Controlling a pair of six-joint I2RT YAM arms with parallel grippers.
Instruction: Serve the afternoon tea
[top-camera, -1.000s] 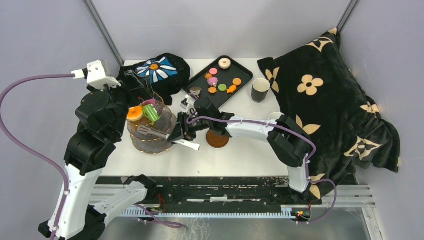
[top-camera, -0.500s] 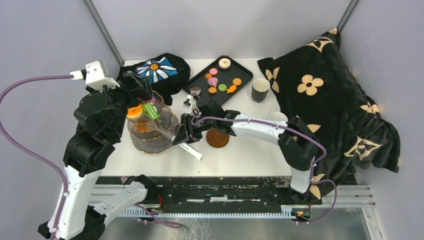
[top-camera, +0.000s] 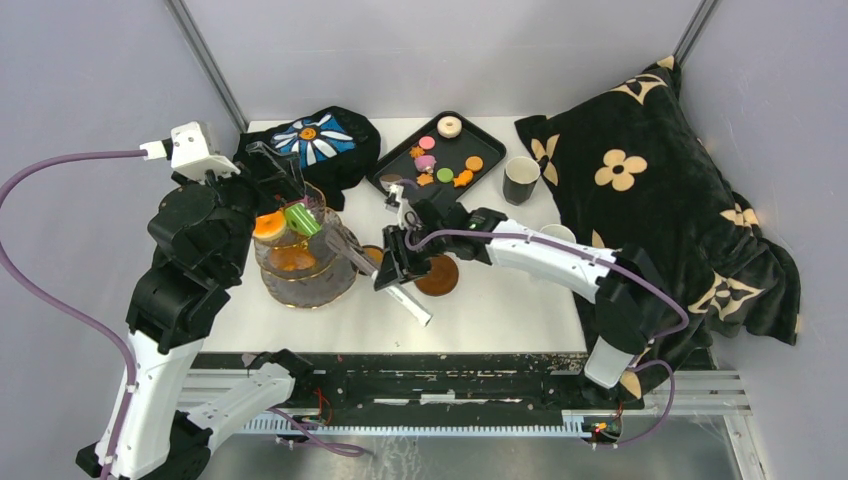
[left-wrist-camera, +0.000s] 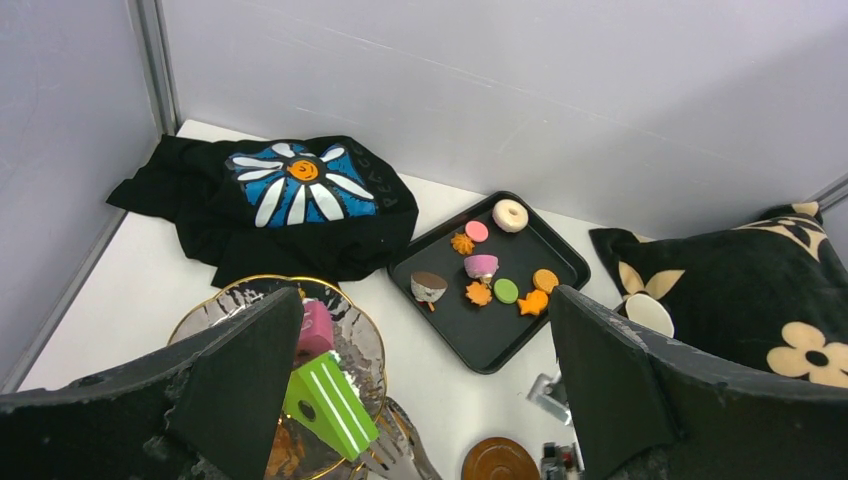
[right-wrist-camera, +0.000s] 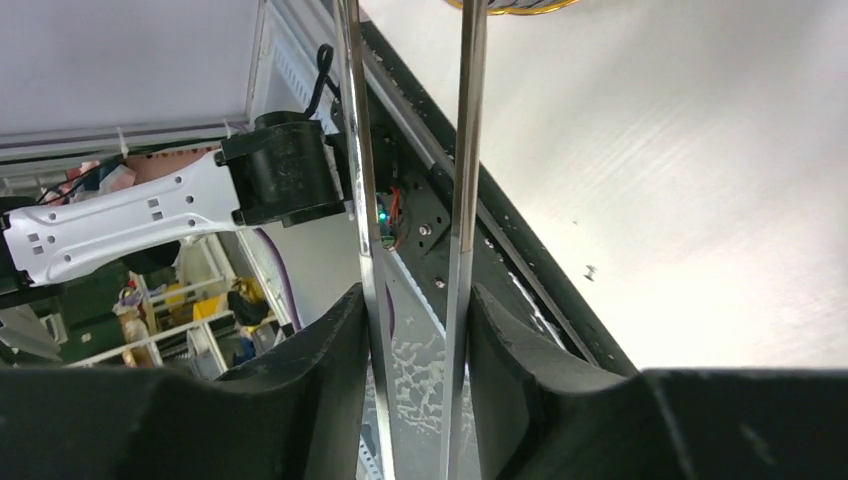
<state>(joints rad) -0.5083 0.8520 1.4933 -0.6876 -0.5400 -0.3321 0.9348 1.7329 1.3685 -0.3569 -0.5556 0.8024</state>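
A: Where's the stand?
B: Three-tier glass stand (top-camera: 320, 290) sits upright on the table (top-camera: 500, 310), left of centre, tiers stacked vertically. Top tier holds an orange pastry (top-camera: 268, 226), pink pastry (left-wrist-camera: 316, 328) and green pastry (left-wrist-camera: 330, 405). The green wedge lies slanted, one end just beside the pink one.
A: Left hand?
B: Left hand (left-wrist-camera: 425, 305) hangs above the stand w/ fingers spread wide and nothing btwn them. The arm rears up over the table's left side.
A: Right?
B: Right hand (right-wrist-camera: 415, 300) is low, just right of the stand, clamped on metal tongs (right-wrist-camera: 468, 150). The arm reaches in from the right base. The tongs' long axis runs diagonally, tips toward the stand's right rim, other end toward the near edge.
A: Tips touching the glass?
B: Can't tell. The right wrist view cuts the tips off, showing only two steel strips btwn the fingers. The lower tiers show plainly in front of the top one. The white mug (top-camera: 556, 233) is half behind the right arm.
A: Rest?
B: Brown saucer (top-camera: 440, 280) beside the right hand. Black tray (left-wrist-camera: 485, 340) w/ loose pastries (left-wrist-camera: 506, 290) at the back, dark cup (top-camera: 520, 180) right of it. Flower cloth (left-wrist-camera: 300, 190) behind the stand, blanket (top-camera: 650, 180) far right.
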